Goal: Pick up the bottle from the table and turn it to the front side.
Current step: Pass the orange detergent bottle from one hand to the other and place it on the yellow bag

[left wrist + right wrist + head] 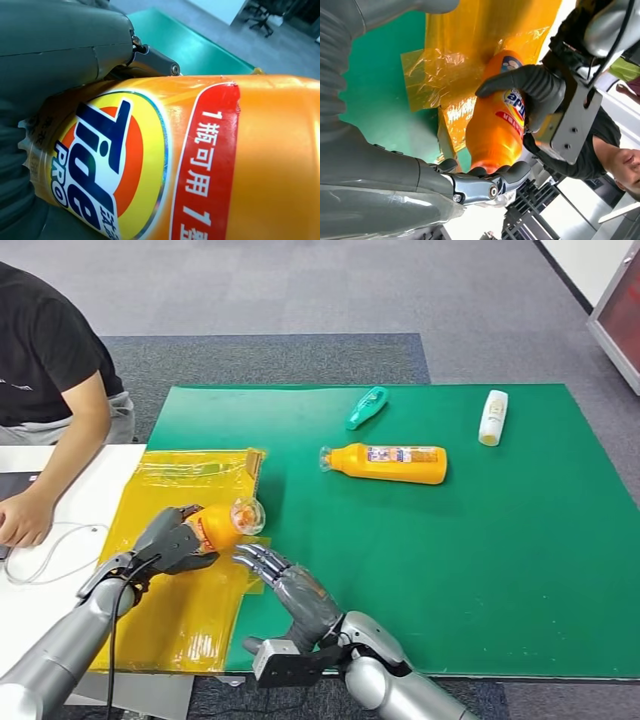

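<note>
Left hand (170,540) grasping the orange bottle (219,525) above the desk (468,540), right hand (290,585) released at its cap end; rotation should proceed slowly, right fingers steadying, until the label faces forward.

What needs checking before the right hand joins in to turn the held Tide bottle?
1. Left hand grips the orange bottle: ok, fingers wrap its body in the right wrist view.
2. Bottle lifted off the yellow plastic sheet: cannot tell.
3. Right hand free: ok, it holds nothing, fingers spread by the cap.
4. Right hand contact with the bottle: cannot tell, fingertips lie at the cap end.
5. Front label showing: ok toward the left wrist camera; in the head view, cannot tell.
6. Person's hand away from the bottle: ok, it rests on the white table.
</note>
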You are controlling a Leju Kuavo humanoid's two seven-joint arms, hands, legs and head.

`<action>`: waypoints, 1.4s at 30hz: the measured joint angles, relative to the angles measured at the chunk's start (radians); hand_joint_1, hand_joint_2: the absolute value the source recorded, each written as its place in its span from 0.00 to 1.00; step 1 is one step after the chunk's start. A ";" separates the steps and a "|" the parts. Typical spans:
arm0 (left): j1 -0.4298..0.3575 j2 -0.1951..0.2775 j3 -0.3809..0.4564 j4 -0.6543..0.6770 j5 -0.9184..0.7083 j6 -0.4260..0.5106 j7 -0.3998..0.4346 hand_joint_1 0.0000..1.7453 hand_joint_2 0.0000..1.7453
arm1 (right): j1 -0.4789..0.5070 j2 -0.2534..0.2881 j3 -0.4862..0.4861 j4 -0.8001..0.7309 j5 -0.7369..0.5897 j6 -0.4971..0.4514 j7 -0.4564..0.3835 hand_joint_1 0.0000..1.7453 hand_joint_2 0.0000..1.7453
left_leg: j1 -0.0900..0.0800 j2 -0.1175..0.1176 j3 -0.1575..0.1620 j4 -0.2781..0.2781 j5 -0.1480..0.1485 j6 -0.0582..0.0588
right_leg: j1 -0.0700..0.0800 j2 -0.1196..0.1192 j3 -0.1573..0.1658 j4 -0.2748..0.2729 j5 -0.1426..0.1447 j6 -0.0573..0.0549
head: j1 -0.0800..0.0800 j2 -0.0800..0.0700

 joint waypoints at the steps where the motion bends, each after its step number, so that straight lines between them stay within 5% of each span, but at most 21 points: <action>1: -0.005 0.000 0.003 0.004 0.009 -0.012 0.003 1.00 1.00 | -0.001 0.000 0.001 0.001 0.000 0.000 -0.001 0.00 1.00 | 0.000 0.000 0.002 0.000 -0.001 0.001 | 0.000 0.000 0.002 0.000 -0.001 0.000 | 0.000 0.000; 25: -0.073 0.027 -0.067 0.080 0.009 -0.064 -0.043 0.99 1.00 | -0.041 0.008 0.033 0.011 -0.017 -0.002 -0.012 0.00 1.00 | -0.003 -0.007 0.009 0.000 -0.006 0.003 | -0.003 -0.007 0.010 0.000 -0.009 0.002 | 0.000 0.000; 27: -0.073 0.028 -0.072 0.082 0.007 -0.062 -0.050 0.94 1.00 | -0.042 0.009 0.035 0.011 -0.018 -0.002 -0.013 0.00 1.00 | -0.003 -0.007 0.009 0.000 -0.006 0.003 | -0.003 -0.008 0.010 0.000 -0.010 0.002 | 0.000 0.000; 32: -0.073 0.032 -0.086 0.083 -0.008 -0.050 -0.064 0.59 1.00 | -0.043 0.009 0.037 0.012 -0.021 0.001 -0.014 0.00 1.00 | -0.003 -0.007 0.009 0.000 -0.006 0.003 | -0.003 -0.008 0.011 0.000 -0.010 0.002 | 0.000 0.000; 42: -0.072 0.036 -0.100 0.083 -0.021 -0.038 -0.073 0.36 1.00 | -0.048 0.010 0.039 0.013 -0.021 0.005 -0.014 0.00 1.00 | -0.003 -0.007 0.010 -0.001 -0.008 0.001 | -0.003 -0.007 0.011 0.000 -0.011 0.001 | 0.000 0.000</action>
